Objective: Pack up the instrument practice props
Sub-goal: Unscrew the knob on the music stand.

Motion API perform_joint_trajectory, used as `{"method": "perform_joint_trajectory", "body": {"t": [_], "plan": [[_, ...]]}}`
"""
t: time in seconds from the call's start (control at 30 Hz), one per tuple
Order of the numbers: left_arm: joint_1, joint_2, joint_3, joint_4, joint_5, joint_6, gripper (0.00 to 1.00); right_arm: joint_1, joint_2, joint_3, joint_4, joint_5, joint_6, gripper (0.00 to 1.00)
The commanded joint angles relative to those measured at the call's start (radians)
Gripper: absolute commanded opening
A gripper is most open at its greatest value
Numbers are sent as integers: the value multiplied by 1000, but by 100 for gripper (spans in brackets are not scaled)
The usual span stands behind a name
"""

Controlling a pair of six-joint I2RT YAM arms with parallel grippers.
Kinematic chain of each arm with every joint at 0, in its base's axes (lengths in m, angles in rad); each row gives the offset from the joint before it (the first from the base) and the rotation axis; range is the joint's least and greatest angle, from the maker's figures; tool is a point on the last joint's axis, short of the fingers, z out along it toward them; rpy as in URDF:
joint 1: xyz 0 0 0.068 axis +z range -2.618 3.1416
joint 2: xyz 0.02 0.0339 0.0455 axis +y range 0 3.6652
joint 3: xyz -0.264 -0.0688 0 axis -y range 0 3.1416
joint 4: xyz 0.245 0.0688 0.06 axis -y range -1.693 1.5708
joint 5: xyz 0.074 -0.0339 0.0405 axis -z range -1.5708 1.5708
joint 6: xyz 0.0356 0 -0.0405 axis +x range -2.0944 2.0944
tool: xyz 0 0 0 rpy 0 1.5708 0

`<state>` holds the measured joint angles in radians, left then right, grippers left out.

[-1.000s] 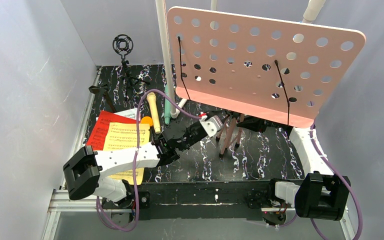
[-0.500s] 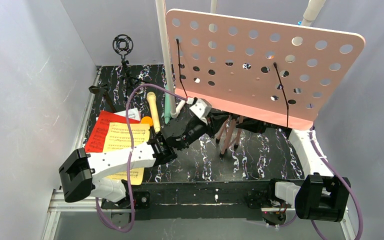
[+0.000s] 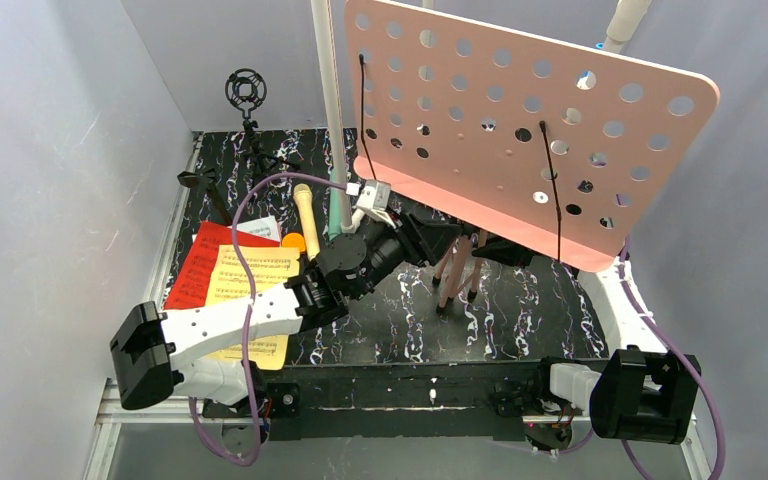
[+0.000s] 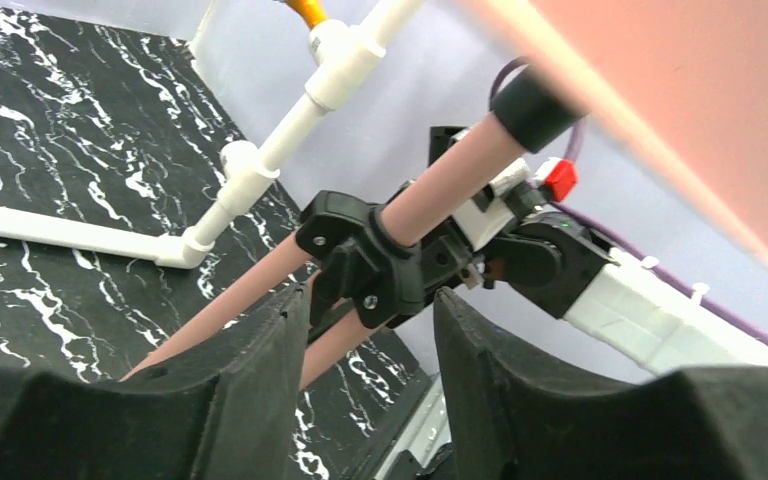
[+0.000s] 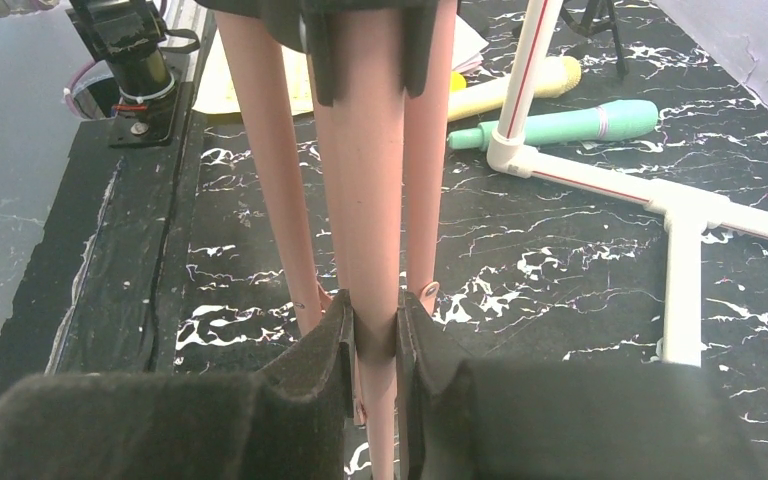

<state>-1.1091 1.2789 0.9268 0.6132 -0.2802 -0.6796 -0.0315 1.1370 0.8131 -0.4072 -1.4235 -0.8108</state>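
The pink hole-punched music stand (image 3: 520, 130) stands tilted on its tripod legs (image 3: 455, 270) at mid table. My right gripper (image 5: 372, 330) is shut on the stand's middle pink tube (image 5: 365, 150), low among the legs. My left gripper (image 4: 370, 320) is open just short of the stand's black hub (image 4: 380, 260), with one pink leg running behind its left finger. The left gripper (image 3: 440, 238) sits under the plate's lower edge. Yellow sheet music (image 3: 250, 280) lies on a red folder (image 3: 195, 265) at the left. A yellow microphone (image 3: 307, 222) and a mint-green microphone (image 3: 336, 215) lie beside them.
A white pipe frame (image 3: 328, 100) rises behind the stand, and its base tubes (image 5: 660, 200) lie on the black marbled table (image 3: 520, 310). A black microphone tripod with a shock mount (image 3: 247, 92) stands at the back left. Grey walls close in both sides.
My left arm has turned its wrist near the stand's hub, and its jaws have spread apart. The pink plate has turned clockwise, its left end up and its right end down. The right gripper has kept its hold.
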Motion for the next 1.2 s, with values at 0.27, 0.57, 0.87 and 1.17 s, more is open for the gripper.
{"method": "perform_joint_trajectory", "body": {"t": [0.27,0.57,0.87,1.17], "plan": [[0,-197,-140,-3,28,250,67,4,-14,-19,-41,-32,61,1],[0,-180,-152,0,-45,115,13,4,-14,-25,-36,-31,66,1],[2,-91,-116,138,-24,-198,0,4,-17,-32,-30,-29,68,1],[32,-22,-87,267,33,-416,0,4,-22,-38,-25,-28,73,1]]}}
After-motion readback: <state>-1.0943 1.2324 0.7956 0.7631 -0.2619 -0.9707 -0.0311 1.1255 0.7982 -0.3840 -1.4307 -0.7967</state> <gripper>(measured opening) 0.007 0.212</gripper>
